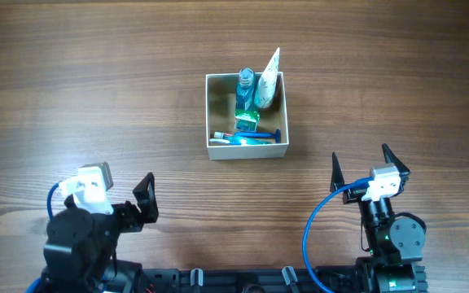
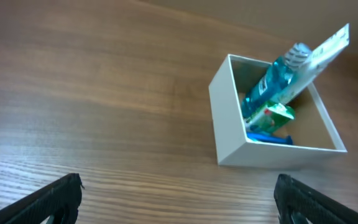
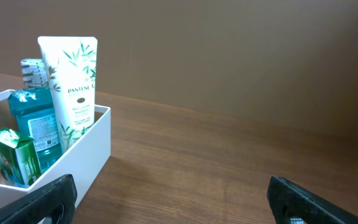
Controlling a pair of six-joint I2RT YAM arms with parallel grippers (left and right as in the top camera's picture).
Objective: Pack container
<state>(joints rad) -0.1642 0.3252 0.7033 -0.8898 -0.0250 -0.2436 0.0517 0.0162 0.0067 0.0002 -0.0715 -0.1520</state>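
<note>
The container is a small square cream-white box near the table's middle. It holds a blue mouthwash bottle, a white Pantene tube, a small green-and-white carton and a blue razor. It also shows in the left wrist view and the right wrist view. My left gripper is open and empty at the front left, well short of the box. My right gripper is open and empty at the front right of the box.
The brown wooden table lies around the box. The arm bases stand at the front edge.
</note>
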